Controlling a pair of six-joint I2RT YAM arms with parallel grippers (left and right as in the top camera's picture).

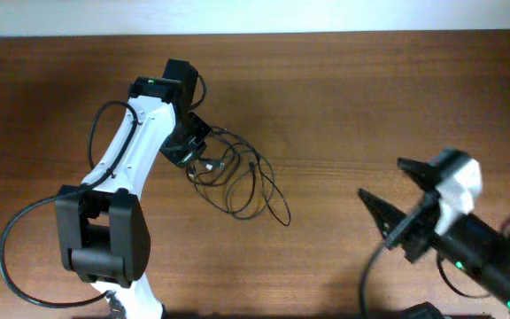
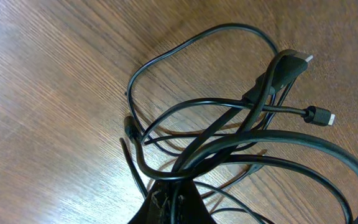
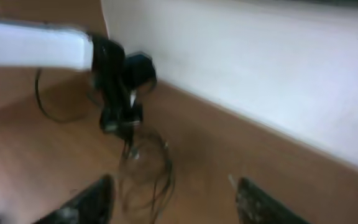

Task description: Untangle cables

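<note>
Several cables (image 1: 224,168), lying left of centre toward the far edge, cross where your left gripper (image 1: 191,152) pinches them, so pulling may tighten the knot while your right gripper (image 1: 381,179) hangs wide open, empty.

Cables (image 1: 237,177): a loose tangle on the table (image 1: 370,97), left of centre and toward the far side. Left gripper (image 1: 193,152) sits at the tangle's far-left edge and touches it, with strands gathered between its jaws. The loops spread from there rightward and toward the near side, crossing over one another. Two plug ends (image 2: 319,116) lie on the tangle's right side in the left wrist view, one behind the other. Right gripper (image 1: 381,179) is well apart at near right, jaws spread, facing the tangle.
</note>
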